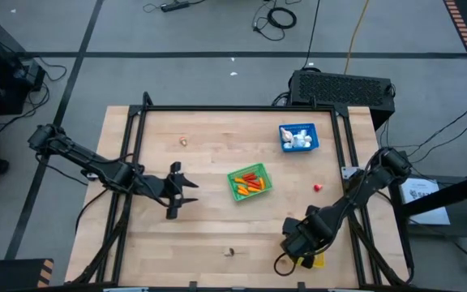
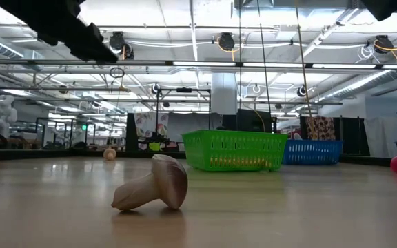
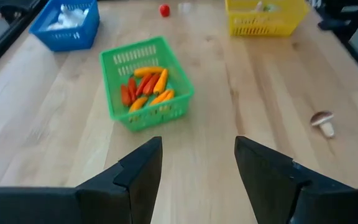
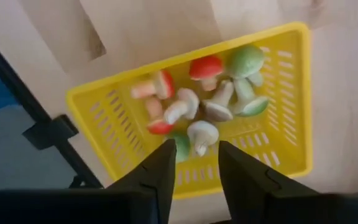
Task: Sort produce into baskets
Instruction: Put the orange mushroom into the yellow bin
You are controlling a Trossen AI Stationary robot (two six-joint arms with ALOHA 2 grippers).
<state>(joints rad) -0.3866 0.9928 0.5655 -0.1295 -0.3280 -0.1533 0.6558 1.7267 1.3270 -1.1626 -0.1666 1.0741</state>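
Three baskets stand on the table: green with orange and red pieces, blue with white pieces, and yellow with red, green and white toy mushrooms. My right gripper hangs open above the yellow basket's rim, pointing down, nothing between its fingers. My left gripper stands open at the table's left, facing the green basket. Loose produce lies on the wood: a brown mushroom on its side near the front edge, a red piece and a small tan piece.
A black frame rail borders the tabletop. The yellow basket sits at the front right corner, partly hidden under my right arm in the high view. Bare wood lies between my left gripper and the green basket.
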